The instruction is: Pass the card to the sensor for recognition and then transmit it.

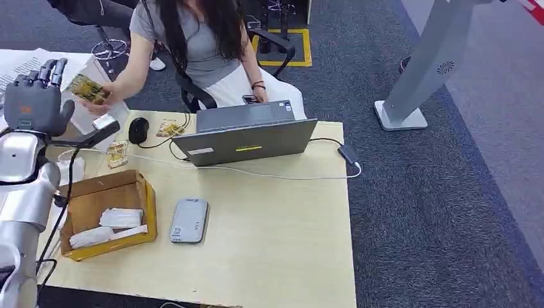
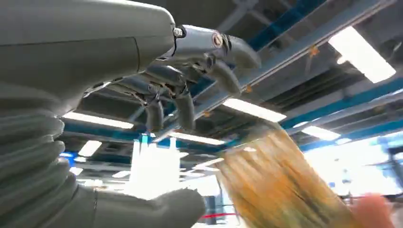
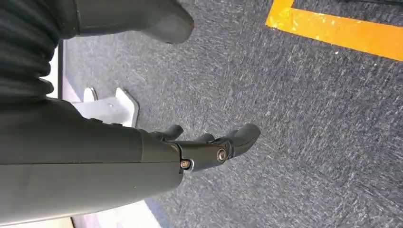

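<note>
You're raising left hand, fingers spread, holding nothing | person's hand gripping card at its 3 o'clock | right hand hanging, fingers apart

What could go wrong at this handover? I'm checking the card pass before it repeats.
The yellow patterned card is in the person's hand, beside the robot's raised left hand, whose fingers look spread. Whether they touch the card is unclear, and its blur in the left wrist view suggests motion, so it could drop. It may also catch the black sensor arm just below.
</note>
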`<state>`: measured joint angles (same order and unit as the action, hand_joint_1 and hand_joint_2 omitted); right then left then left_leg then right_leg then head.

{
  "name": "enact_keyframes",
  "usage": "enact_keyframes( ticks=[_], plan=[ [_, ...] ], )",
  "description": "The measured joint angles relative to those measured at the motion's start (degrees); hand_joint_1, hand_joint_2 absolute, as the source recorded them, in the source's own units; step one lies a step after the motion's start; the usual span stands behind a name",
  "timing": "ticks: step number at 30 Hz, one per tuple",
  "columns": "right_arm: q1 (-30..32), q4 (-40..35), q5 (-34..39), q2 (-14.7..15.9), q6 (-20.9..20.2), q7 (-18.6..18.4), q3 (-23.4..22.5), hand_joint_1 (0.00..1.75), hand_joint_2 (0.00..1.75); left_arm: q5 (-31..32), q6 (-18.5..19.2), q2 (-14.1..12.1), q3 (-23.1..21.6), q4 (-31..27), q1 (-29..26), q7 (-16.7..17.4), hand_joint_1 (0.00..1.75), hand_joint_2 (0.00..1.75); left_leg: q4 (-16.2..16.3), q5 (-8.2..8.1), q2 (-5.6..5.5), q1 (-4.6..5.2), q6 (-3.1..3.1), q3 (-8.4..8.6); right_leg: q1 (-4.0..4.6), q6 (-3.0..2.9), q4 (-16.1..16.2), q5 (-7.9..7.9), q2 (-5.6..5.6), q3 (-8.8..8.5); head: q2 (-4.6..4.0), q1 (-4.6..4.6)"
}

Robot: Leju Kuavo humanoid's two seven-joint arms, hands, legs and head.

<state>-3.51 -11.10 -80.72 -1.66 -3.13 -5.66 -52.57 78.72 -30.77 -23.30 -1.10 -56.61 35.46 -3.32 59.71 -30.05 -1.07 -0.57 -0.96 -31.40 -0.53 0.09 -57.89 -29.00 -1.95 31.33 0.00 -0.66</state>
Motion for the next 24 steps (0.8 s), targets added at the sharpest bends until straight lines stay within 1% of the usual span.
enact_keyframes(
  ticks=[2,5,7,8,9,10,11,12,13,14,15,16,18,19,20,21,22,24],
  plan=[
    [0.2,0.0,0.3,0.0,0.1,0.0,-0.4,0.00,1.75,-2.9,-0.8,-0.2,1.2,-6.5,-6.3,-1.5,0.00,1.75,0.0,-0.02,0.18,0.01,-0.02,0.01,-0.01,0.00,0.0,-0.01,-0.16,0.06,0.00,0.00],
    [0.6,0.0,0.5,0.0,0.6,0.0,-0.8,0.00,1.75,-5.7,-1.4,-0.3,3.3,-14.2,-14.1,-3.5,0.00,1.75,0.0,-0.03,0.15,-0.01,-0.03,-0.14,0.00,0.01,0.0,-0.02,-0.13,0.13,0.00,0.00],
    [0.6,0.0,1.0,0.0,0.9,0.0,-1.0,0.00,1.75,-9.3,-3.2,-0.2,5.3,-20.4,-20.7,-5.8,0.00,1.75,-0.1,-0.15,0.29,0.01,0.00,-0.08,-0.01,0.02,0.0,-0.04,-0.28,0.11,0.00,0.00],
    [0.7,0.0,1.2,0.0,1.0,0.0,-1.3,0.00,1.75,-11.7,-4.7,-0.1,6.3,-24.5,-24.9,-7.6,0.00,1.75,-0.1,-0.20,0.40,0.01,-0.01,-0.02,-0.02,0.03,0.0,-0.05,-0.40,0.08,0.00,-0.02],
    [0.8,0.0,1.7,-0.2,1.1,0.0,-1.7,0.00,1.75,-15.1,-6.3,0.5,7.9,-29.8,-30.2,-10.2,0.00,1.75,-0.1,-0.28,0.54,0.02,0.00,0.04,-0.03,0.02,0.1,-0.07,-0.57,0.09,0.00,0.02],
    [1.0,0.0,2.1,-0.2,1.4,0.2,-2.1,0.00,1.75,-17.7,-7.8,1.3,9.3,-33.7,-34.9,-13.7,0.00,1.75,-0.1,-0.32,0.64,0.03,0.00,0.07,-0.04,0.07,0.1,-0.14,-0.63,0.10,0.00,-0.07],
    [1.3,0.0,2.5,-0.3,1.7,0.3,-2.5,0.00,1.75,-21.4,-8.7,3.0,11.3,-38.5,-39.7,-17.9,0.00,1.75,-0.1,-0.40,0.68,0.03,-0.05,0.05,-0.05,0.13,0.1,-0.19,-0.64,0.10,0.00,0.02],
    [1.6,0.1,2.7,-0.4,1.9,0.5,-2.9,0.00,1.75,-24.6,-8.9,4.7,13.2,-42.3,-44.0,-22.6,0.00,1.75,-0.1,-0.46,0.66,0.03,-0.06,0.04,-0.05,0.12,0.1,-0.22,-0.63,0.09,0.00,-0.02],
    [1.7,0.1,2.9,-0.6,2.0,0.6,-3.3,0.00,1.75,-27.8,-8.7,6.7,15.2,-46.0,-48.2,-26.7,0.00,1.75,-0.1,-0.48,0.66,0.03,-0.06,0.02,-0.05,0.13,0.1,-0.27,-0.62,0.08,0.00,0.02],
    [1.9,0.1,3.3,-0.7,2.2,0.7,-3.7,0.00,1.75,-31.4,-7.4,9.0,17.4,-49.6,-52.5,-30.7,0.00,1.75,-0.1,-0.51,0.66,0.02,-0.09,0.01,-0.05,0.13,0.2,-0.27,-0.62,0.07,0.00,-0.04],
    [1.9,0.1,3.4,-0.9,2.5,0.9,-4.1,0.00,1.75,-35.5,-5.0,12.3,19.9,-53.7,-56.2,-33.4,0.00,1.75,-0.1,-0.53,0.65,0.03,-0.12,0.02,-0.04,0.14,0.2,-0.28,-0.62,0.09,0.00,0.09],
    [2.0,0.1,3.5,-1.0,2.8,1.0,-4.5,0.00,1.75,-38.8,-3.0,14.5,22.5,-57.0,-58.8,-33.7,0.00,1.75,-0.1,-0.54,0.59,0.02,-0.14,0.00,-0.04,0.17,0.2,-0.30,-0.55,0.08,0.00,0.04],
    [2.2,0.1,3.6,-1.2,2.9,1.0,-5.0,0.00,1.75,-40.7,-1.7,17.3,25.8,-60.5,-61.6,-33.8,0.00,1.75,-0.1,-0.53,0.11,0.04,-0.16,-0.05,-0.03,0.32,0.3,-0.40,-0.10,-0.02,0.00,0.04],
    [2.2,0.1,3.7,-1.3,2.9,1.0,-5.1,0.00,1.75,-41.5,-0.8,18.3,26.9,-61.8,-62.3,-33.8,0.00,1.75,-0.1,-0.51,-0.19,0.06,-0.18,-0.07,-0.03,0.32,0.3,-0.42,0.22,-0.13,0.00,0.07],
    [2.0,0.1,3.8,-1.5,3.0,1.1,-5.2,0.00,1.75,-42.8,0.8,20.0,27.7,-62.9,-63.5,-33.8,0.00,1.75,-0.1,-0.50,-0.25,0.02,-0.16,-0.06,-0.03,0.30,0.3,-0.44,0.30,-0.22,0.00,0.07],
    [1.9,0.1,4.1,-1.7,3.2,1.2,-5.5,0.00,1.75,-45.4,4.5,22.1,29.7,-64.8,-65.0,-33.8,0.00,1.75,-0.1,-0.51,-0.18,0.02,-0.15,0.03,-0.03,0.29,0.3,-0.43,0.24,-0.24,0.00,0.07],
    [1.9,0.1,4.4,-1.9,3.7,1.3,-6.0,0.00,1.75,-47.9,8.5,25.0,32.3,-65.6,-65.5,-33.8,0.00,1.75,-0.1,-0.51,-0.11,0.04,-0.16,0.08,-0.03,0.29,0.3,-0.42,0.17,-0.22,0.00,0.04],
    [2.2,0.1,4.5,-2.4,4.1,1.7,-6.7,0.00,1.75,-52.3,18.8,29.4,39.1,-65.0,-64.2,-33.8,0.00,1.75,-0.1,-0.40,-0.33,0.04,-0.22,0.04,-0.03,0.29,0.3,-0.42,0.39,-0.26,0.00,0.11]
  ],
)
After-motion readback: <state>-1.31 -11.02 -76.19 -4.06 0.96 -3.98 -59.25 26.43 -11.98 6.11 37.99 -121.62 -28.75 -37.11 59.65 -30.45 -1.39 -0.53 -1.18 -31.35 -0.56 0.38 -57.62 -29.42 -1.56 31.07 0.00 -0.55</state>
